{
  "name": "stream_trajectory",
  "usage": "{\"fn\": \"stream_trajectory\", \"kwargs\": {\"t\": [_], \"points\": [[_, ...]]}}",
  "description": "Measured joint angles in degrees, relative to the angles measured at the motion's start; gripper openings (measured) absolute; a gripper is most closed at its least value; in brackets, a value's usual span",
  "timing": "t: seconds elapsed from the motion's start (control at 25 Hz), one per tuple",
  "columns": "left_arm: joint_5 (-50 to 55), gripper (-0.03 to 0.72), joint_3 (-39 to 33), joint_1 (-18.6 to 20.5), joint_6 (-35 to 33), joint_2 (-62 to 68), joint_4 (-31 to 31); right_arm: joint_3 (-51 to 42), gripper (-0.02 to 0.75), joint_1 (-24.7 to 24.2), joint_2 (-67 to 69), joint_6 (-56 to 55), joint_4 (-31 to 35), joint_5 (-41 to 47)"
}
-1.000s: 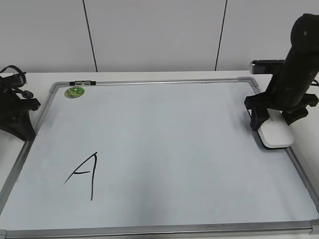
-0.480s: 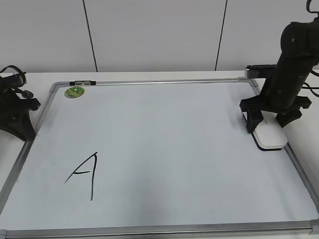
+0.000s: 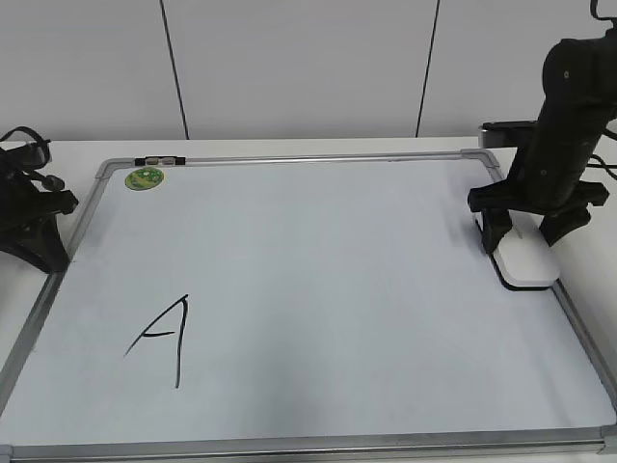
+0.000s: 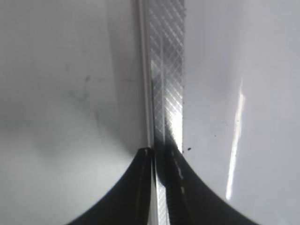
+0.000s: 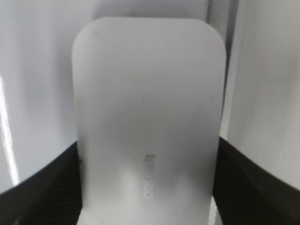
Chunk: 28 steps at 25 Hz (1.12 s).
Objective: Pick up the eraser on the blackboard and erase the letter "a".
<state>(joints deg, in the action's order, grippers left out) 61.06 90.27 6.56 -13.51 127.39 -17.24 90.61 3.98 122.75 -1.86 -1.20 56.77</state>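
Observation:
The white eraser [image 3: 528, 262] lies flat at the right edge of the whiteboard [image 3: 318, 251], against its silver frame. My right gripper [image 3: 525, 241] stands over it with a black finger pressed on each long side, shut on it. In the right wrist view the eraser [image 5: 147, 103] fills the space between the fingers of the right gripper [image 5: 147, 187], grey lettering up. No lowercase "a" shows anywhere on the board. My left gripper [image 3: 34, 227] rests off the board's left edge; in the left wrist view it [image 4: 161, 157] is shut over the board's frame [image 4: 166, 70].
A tall capital "A" [image 3: 164, 338] in black marker is at the lower left of the board. A round green magnet [image 3: 145, 177] sits in the far left corner. White table borders the board, with a wall behind.
The right gripper and the eraser shifted a little left along the board's right edge, then slightly back right, and the wrist turned a bit. The left arm has not moved.

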Motion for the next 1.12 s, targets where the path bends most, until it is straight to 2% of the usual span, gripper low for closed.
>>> {"fn": "stream_trajectory", "kwargs": {"t": [0.44, 0.64, 0.8, 0.92, 1.12], "points": [[0.0, 0.085, 0.0, 0.0, 0.3, -0.1, 0.1, 7.1, 0.569, 0.0, -0.8, 0.0, -1.1, 5.6], [0.5, 0.206, 2.0, 0.0, 1.5, -0.4, 2.6, 8.9, 0.569, 0.0, -2.4, 0.9, -1.1, 8.7], [5.2, 0.333, 8.9, 0.4, 3.3, -0.4, 5.0, 9.6, 0.568, 0.0, -4.3, 1.9, -0.8, 11.6], [7.4, 0.365, 13.4, 0.6, 4.2, -1.4, 5.1, 9.6, 0.568, 0.0, -6.3, 2.9, -0.4, 12.9], [8.3, 0.373, 14.3, -0.8, 4.9, -7.4, 4.0, 9.6, 0.568, 0.0, -10.0, 3.2, 0.1, 13.1]]}}
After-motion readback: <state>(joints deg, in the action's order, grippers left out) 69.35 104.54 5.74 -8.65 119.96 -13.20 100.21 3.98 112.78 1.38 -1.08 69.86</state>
